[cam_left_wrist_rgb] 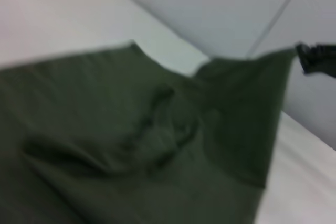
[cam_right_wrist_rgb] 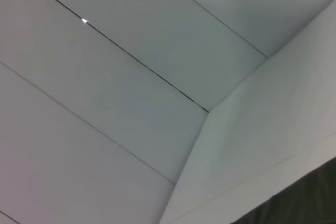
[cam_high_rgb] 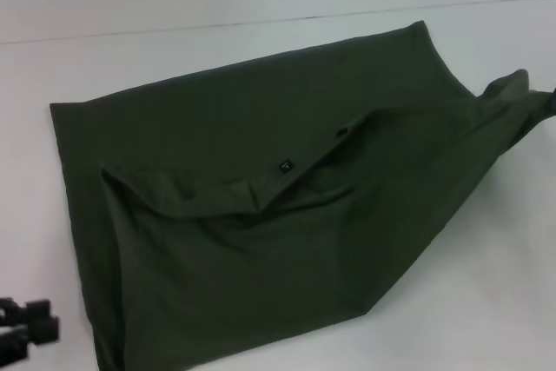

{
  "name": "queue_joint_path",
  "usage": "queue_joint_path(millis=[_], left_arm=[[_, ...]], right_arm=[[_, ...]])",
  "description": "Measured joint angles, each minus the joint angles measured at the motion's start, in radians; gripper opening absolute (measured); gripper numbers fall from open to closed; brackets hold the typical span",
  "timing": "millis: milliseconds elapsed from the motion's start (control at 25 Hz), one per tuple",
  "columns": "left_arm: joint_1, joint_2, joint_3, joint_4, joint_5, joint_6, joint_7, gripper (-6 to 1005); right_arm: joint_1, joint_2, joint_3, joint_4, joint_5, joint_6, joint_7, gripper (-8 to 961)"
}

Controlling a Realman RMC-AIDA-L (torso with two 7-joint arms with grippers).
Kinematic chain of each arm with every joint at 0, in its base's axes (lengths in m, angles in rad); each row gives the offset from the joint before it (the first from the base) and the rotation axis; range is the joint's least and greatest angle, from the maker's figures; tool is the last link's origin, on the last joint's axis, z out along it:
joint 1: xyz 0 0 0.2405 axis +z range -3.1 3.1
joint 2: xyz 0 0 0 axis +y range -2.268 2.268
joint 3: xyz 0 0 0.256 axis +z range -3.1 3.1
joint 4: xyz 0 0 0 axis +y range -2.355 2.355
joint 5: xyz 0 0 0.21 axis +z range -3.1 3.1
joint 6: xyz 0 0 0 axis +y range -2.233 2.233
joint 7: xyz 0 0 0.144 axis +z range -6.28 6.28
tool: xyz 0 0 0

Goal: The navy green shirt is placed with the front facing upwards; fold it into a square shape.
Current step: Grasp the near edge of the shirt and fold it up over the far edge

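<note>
- The navy green shirt (cam_high_rgb: 261, 215) is spread across most of the white tabletop (cam_high_rgb: 486, 301), lying slanted, plain green side up, no lettering showing.
- There's a small dark tag (cam_high_rgb: 284, 164) near the middle, right by a diagonal fold line, and a flap of fabric is folded over toward the left part.
- One corner of the shirt (cam_high_rgb: 519, 93) is pulled up off the tabletop at the far right edge of the head view. The left wrist view shows the right hand (cam_left_wrist_rgb: 314, 59) pinching that corner tip, with the cloth stretched taut up to it.
- The left hand (cam_high_rgb: 22, 329) sits low at the near left corner, just beside the shirt's edge and not touching it. Honestly can't tell how its fingers stand.
- The right wrist view mostly shows pale wall panels, with a sliver of green cloth (cam_right_wrist_rgb: 299, 203) in one corner.
</note>
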State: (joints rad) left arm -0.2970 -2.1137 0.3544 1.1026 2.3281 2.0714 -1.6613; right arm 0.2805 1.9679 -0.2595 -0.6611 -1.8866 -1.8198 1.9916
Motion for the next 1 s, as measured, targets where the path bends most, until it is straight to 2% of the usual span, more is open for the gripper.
queue_joint_path(millis=[80, 320, 440, 600, 1000], left_arm=[[-0.008, -0.003, 0.034, -0.014, 0.019, 0.000, -0.016, 155], [-0.038, 0.001, 0.090, -0.047, 0.045, -0.001, -0.060, 392], [-0.066, 0.004, 0.104, -0.075, 0.092, -0.006, -0.086, 631], [-0.101, 0.008, 0.106, -0.104, 0.129, -0.031, -0.129, 838], [-0.129, 0.009, 0.127, -0.135, 0.221, -0.082, -0.176, 875]], right_arm=[[0.000, 0.000, 0.000, 0.000, -0.005, 0.008, 0.000, 1], [0.003, -0.002, 0.001, 0.000, -0.006, 0.011, 0.001, 2], [0.004, -0.004, 0.001, 0.000, -0.006, 0.011, 0.003, 2], [0.003, -0.006, 0.002, 0.000, -0.006, 0.011, 0.002, 2], [-0.002, -0.009, 0.003, 0.000, -0.006, 0.011, 0.005, 2]])
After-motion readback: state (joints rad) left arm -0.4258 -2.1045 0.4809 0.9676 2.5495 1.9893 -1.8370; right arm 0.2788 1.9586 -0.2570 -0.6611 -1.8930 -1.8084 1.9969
